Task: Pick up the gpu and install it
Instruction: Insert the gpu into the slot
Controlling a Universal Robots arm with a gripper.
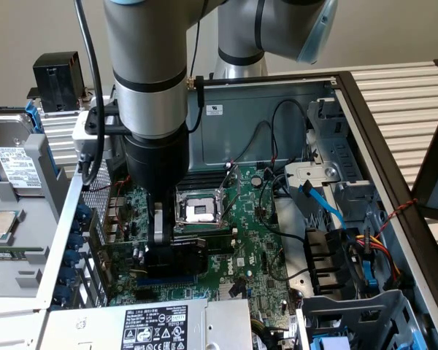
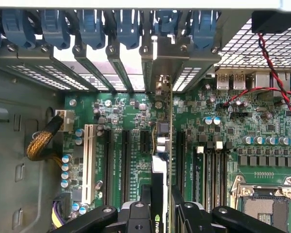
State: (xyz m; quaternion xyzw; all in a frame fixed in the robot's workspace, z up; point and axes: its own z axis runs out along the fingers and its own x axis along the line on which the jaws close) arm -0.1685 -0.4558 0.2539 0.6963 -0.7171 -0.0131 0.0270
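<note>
Gpu (image 2: 162, 145) sits clamped edge-on in my gripper (image 2: 160, 208) over the motherboard (image 2: 131, 109); I'd keep it upright and press down evenly.

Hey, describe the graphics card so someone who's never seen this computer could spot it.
Find the open computer case and its green motherboard. Beside the silver processor socket, the gripper clamps the gpu: a short, black-shrouded card standing among expansion slots that are otherwise bare.

Open computer case (image 1: 230, 127) with green motherboard (image 1: 259, 244)
</note>
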